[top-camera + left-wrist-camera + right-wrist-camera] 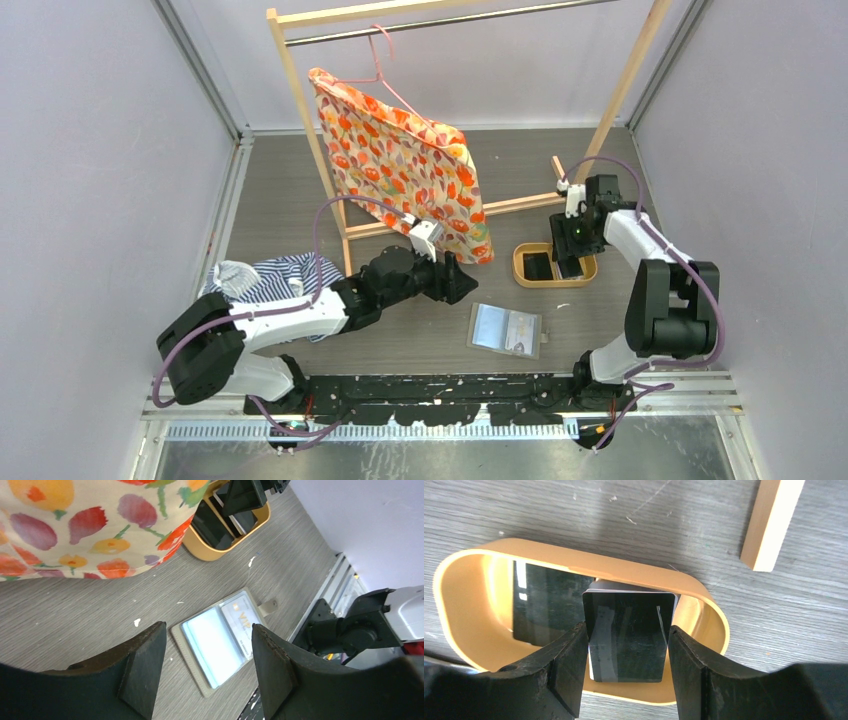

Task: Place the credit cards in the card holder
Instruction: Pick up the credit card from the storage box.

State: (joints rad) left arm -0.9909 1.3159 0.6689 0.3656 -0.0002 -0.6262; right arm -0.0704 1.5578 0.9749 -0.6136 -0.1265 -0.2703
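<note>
The card holder (505, 330) lies open on the table, clear sleeves up, with a pale card marked VIP (241, 621) in one sleeve. My left gripper (207, 627) hovers open behind and to the left of the card holder (212, 647), nothing between its fingers. My right gripper (628, 626) reaches into the oval tan tray (469, 630) and is shut on a black credit card (629, 635), held by its two side edges and still inside the tray. Another black credit card (544, 605) lies on the tray floor to the left. In the top view, the right gripper (570, 262) is over the tray (530, 280).
A wooden clothes rack (300, 120) stands behind, with a floral cloth (410, 165) on a pink hanger close over my left arm. A striped garment (270, 280) lies at the left. The rack's foot (771, 525) ends just beyond the tray.
</note>
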